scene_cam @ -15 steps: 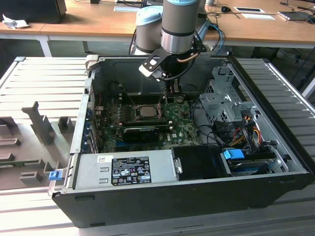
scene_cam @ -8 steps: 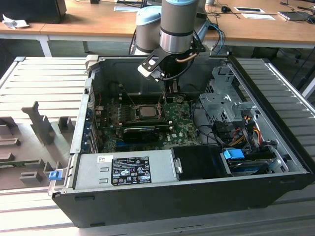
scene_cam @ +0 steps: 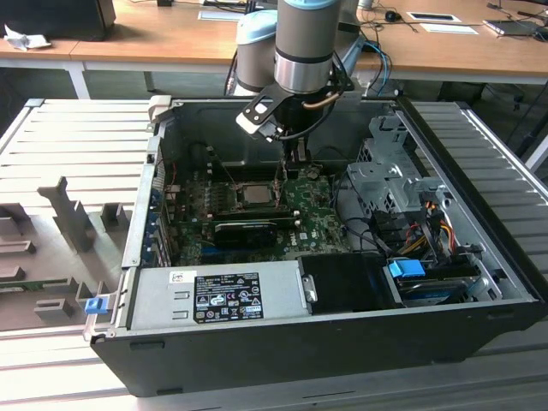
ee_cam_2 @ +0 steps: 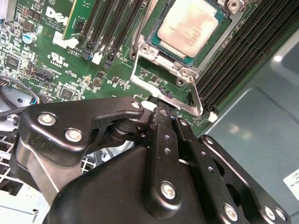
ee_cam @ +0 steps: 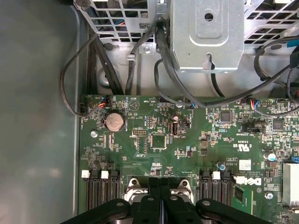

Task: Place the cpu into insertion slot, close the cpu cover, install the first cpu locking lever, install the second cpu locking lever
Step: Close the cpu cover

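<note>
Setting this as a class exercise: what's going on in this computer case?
A robot arm reaches into the open computer case. The cpu already sits in the insertion slot. The gripper, fingers together, is down at the slot's metal rim, beside a thin locking lever. Whether it is latched cannot be told.

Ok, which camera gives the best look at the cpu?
The second wrist view: the cpu sits close up, its grey top plain. The exterior view shows the cpu small, below the gripper. The first wrist view faces the green board around it.

The arm (scene_cam: pixel 306 43) reaches straight down, its fingers (ee_cam: pixel 154 192) pressed together.
</note>
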You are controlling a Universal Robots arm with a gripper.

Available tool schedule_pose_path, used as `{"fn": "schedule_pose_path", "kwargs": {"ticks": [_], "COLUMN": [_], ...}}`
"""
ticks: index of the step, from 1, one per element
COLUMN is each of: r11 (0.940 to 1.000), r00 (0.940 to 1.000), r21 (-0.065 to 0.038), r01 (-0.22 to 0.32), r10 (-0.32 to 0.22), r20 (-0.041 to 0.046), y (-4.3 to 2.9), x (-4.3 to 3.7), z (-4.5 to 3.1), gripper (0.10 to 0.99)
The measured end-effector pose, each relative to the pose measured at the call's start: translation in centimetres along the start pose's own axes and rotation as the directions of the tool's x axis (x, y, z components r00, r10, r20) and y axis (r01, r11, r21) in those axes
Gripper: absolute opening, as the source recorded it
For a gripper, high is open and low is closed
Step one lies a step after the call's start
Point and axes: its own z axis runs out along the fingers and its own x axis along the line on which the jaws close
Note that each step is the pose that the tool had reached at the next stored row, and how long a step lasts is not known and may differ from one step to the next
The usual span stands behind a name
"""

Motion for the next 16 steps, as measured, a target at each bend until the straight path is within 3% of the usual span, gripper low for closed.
{"fn": "schedule_pose_path", "kwargs": {"ticks": [16], "r11": [1.0000], "r00": [1.0000], "r21": [0.000], "r01": [0.000], "r10": [0.000], "r20": [-0.0002], "y": [-0.97], "x": [0.01], "z": [0.02], "gripper": [0.106]}}
